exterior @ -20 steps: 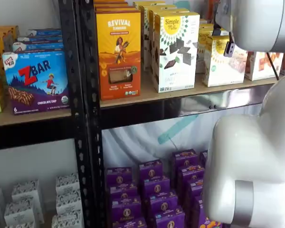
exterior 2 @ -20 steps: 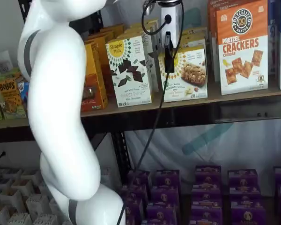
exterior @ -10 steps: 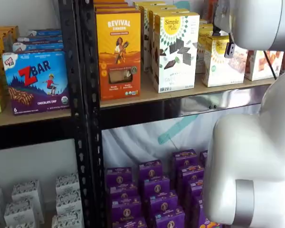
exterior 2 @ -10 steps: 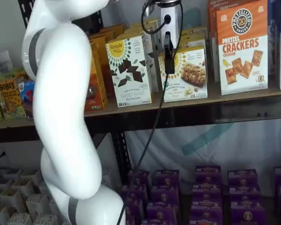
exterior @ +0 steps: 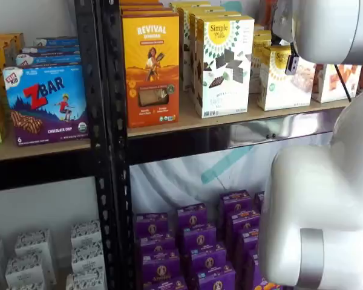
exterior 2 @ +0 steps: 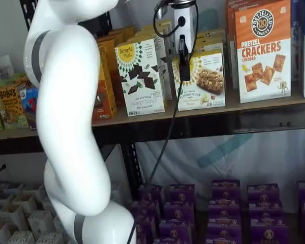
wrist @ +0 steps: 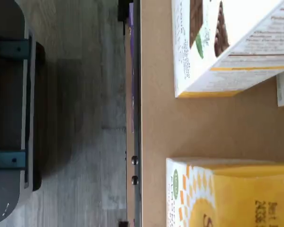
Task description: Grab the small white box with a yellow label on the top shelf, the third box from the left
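Observation:
The small white box (exterior 2: pixel 207 81) with its yellow round logo and snack picture stands on the top shelf (exterior 2: pixel 254 104), right of a taller white carton (exterior 2: pixel 140 76) with dark chocolate pieces. It shows in both shelf views (exterior: pixel 281 78). My gripper (exterior 2: pixel 184 68) hangs just in front of the box's left part: a white body with one black finger seen side-on and a cable beside it, so no gap can be judged. In a shelf view only a dark bit of the gripper (exterior: pixel 292 62) shows. The wrist view shows the box's yellow panel (wrist: pixel 236 198) on the tan board (wrist: pixel 156 123).
An orange pretzel cracker carton (exterior 2: pixel 263 51) stands right of the box, and an orange Revival carton (exterior: pixel 151 66) stands left of the tall carton (exterior: pixel 224 66). More cartons stand behind. The dark front rail (exterior: pixel 230 139) and black posts (exterior: pixel 106 145) frame the shelf. Purple boxes (exterior 2: pixel 223 203) fill the shelf below.
The arm's big white link has shifted slightly to the right. The gripper has stayed in front of the small white box.

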Robot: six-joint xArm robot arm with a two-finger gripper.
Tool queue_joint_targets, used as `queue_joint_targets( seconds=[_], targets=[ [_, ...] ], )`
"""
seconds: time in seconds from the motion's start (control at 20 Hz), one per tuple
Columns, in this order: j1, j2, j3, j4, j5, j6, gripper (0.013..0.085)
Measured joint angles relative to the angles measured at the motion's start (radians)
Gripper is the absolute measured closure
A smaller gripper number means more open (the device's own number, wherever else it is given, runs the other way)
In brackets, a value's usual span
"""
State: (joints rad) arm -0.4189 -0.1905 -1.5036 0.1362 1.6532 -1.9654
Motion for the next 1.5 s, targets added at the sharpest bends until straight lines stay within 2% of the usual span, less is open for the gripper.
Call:
queue_joint_targets(
  seconds=[0.3,0.6,0.65,0.7,0.9,1.15,1.2,1.25,1.4,1.5],
  targets=[
    [-0.002,-0.005,0.006,0.004,-0.007,-0.002,0.037],
    [-0.004,-0.016,0.018,0.009,-0.021,-0.004,0.037],
    [-0.005,-0.018,0.022,0.01,-0.024,-0.005,0.041],
    [-0.005,-0.019,0.023,0.011,-0.025,-0.005,0.041],
    [-0.008,-0.025,0.031,0.02,-0.032,-0.007,0.057],
    [-0.007,-0.031,0.04,0.021,-0.036,-0.007,0.057],
    [-0.007,-0.032,0.041,0.022,-0.036,-0.007,0.061],
    [-0.008,-0.032,0.041,0.023,-0.035,-0.007,0.061],
    [-0.009,-0.033,0.041,0.026,-0.03,-0.007,0.069],
    [-0.009,-0.032,0.04,0.026,-0.028,-0.007,0.069]
  ],
)
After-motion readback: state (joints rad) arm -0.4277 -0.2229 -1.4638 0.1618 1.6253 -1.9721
